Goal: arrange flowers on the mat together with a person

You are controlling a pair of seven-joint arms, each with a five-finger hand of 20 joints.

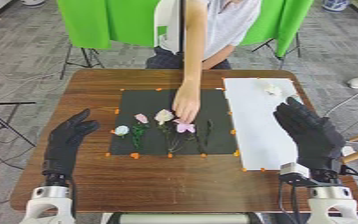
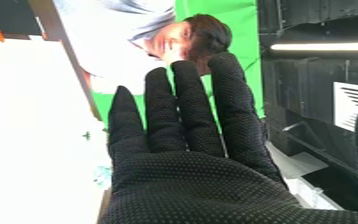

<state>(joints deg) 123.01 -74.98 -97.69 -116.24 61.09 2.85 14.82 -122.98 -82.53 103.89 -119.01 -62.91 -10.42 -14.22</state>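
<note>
Our left hand (image 1: 64, 142) and right hand (image 1: 313, 140) are hanging relaxed and empty either side of the mat (image 1: 149, 102), where flowers (image 1: 164, 116) are lying; reaching in now, we could be bumping the person's hand (image 1: 186, 102) at the pink flower (image 1: 185, 128), skewing stems (image 1: 136, 137)

Bright, fairly even light fills the head view, from the green cloth (image 1: 109, 22) near eleven o'clock down to the brown table (image 1: 158, 190) at six. The white sheet (image 1: 260, 130) at three o'clock glares; the black mat (image 1: 144, 100) stays dark. In the right wrist view, that sheet burns out to flat white, the person's shirt (image 2: 113, 35) partly washes out, and a strip light (image 2: 325, 47) glows against dark surroundings.
</note>
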